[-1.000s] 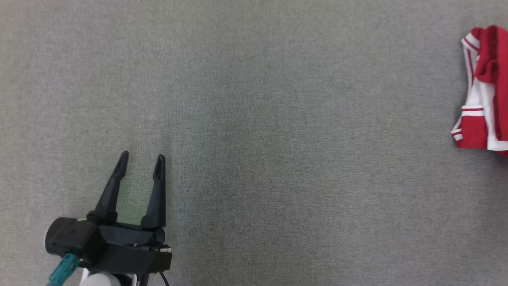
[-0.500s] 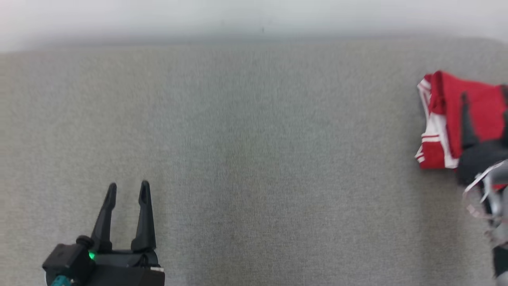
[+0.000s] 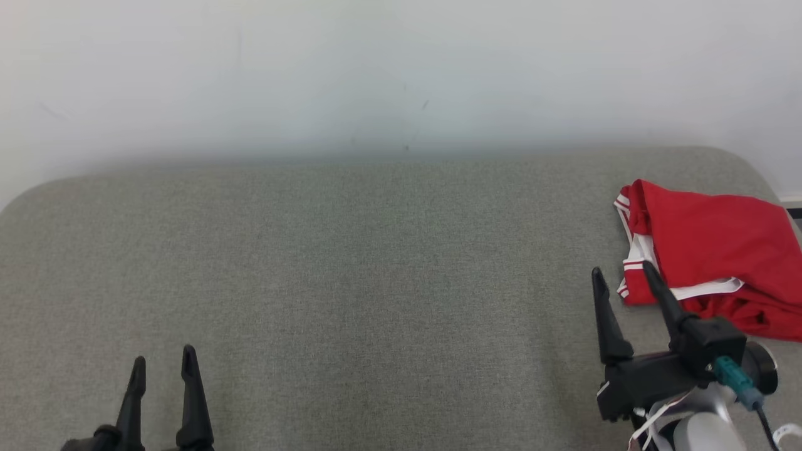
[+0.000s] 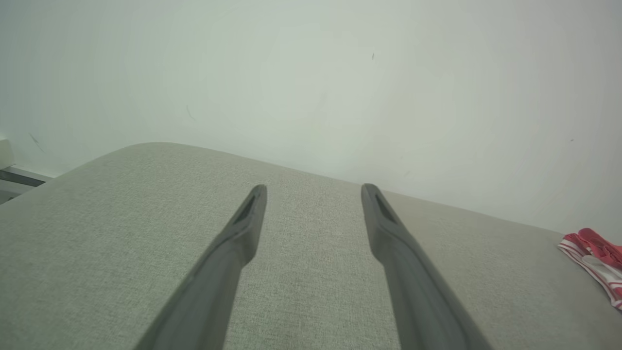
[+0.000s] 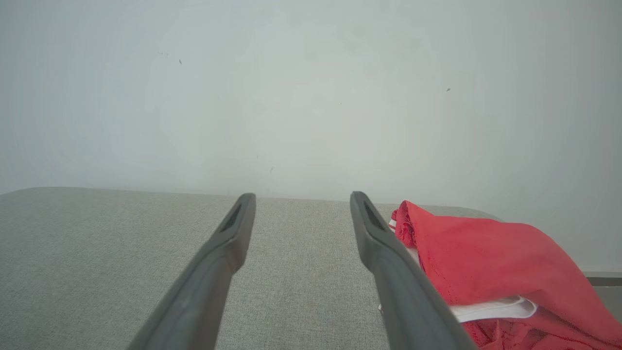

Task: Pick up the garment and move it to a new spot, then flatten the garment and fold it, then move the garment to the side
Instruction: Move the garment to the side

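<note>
"Right wrist view first: how do the fingers (image 5: 376, 238) stand?"
"Spread wide, nothing between them. The right gripper (image 3: 620, 268) hovers just left of the red-and-white garment (image 3: 708, 238). One fingertip overlaps the garment's near-left corner in the head view, but I cannot tell whether it touches."
"And the other?"
"The left gripper (image 3: 163, 352) is spread too, empty, well left of the garment."
"Room to move?"
"Bare grey padded surface (image 3: 376, 250) stretches left of the garment, which lies folded by the surface's rounded right edge. The pale wall (image 3: 376, 75) stands behind it."
</note>
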Motion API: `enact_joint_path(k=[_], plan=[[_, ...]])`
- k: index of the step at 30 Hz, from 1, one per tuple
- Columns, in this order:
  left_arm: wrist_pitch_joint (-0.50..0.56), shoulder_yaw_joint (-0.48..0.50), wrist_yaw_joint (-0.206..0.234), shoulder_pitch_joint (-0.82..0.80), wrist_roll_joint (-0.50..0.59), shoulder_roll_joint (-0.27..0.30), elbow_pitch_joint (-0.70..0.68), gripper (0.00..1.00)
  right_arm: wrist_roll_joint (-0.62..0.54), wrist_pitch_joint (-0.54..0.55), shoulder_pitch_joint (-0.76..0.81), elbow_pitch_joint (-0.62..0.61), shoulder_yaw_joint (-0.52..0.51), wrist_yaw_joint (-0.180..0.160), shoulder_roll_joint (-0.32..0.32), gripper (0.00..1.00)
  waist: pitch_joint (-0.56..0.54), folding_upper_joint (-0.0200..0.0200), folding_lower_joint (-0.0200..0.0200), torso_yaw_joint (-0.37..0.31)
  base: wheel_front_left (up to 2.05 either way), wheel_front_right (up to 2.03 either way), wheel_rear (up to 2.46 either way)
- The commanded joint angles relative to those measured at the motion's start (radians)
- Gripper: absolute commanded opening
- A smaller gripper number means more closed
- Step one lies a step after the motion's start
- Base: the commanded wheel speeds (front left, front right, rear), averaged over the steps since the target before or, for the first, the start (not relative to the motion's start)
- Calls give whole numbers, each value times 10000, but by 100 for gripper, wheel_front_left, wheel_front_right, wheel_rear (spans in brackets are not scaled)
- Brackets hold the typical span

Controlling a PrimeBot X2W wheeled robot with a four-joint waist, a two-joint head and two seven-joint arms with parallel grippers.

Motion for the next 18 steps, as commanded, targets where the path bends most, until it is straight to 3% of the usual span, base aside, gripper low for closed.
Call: enact_joint_path(k=[1,5,18], plan=[[-29,5,-48,158,108,-54,73,100,-48,-26,166,-42,20,-27,51,100,-152,2,3,-48,0,0,0],[-29,51,-110,314,174,-57,252,100,-135,-31,672,-264,213,-27,333,100,-180,2,3,14,0,0,0],[-29,24,-278,710,402,-95,368,100,470,133,1849,-738,272,-27,423,100,-132,2,3,51,0,0,0]])
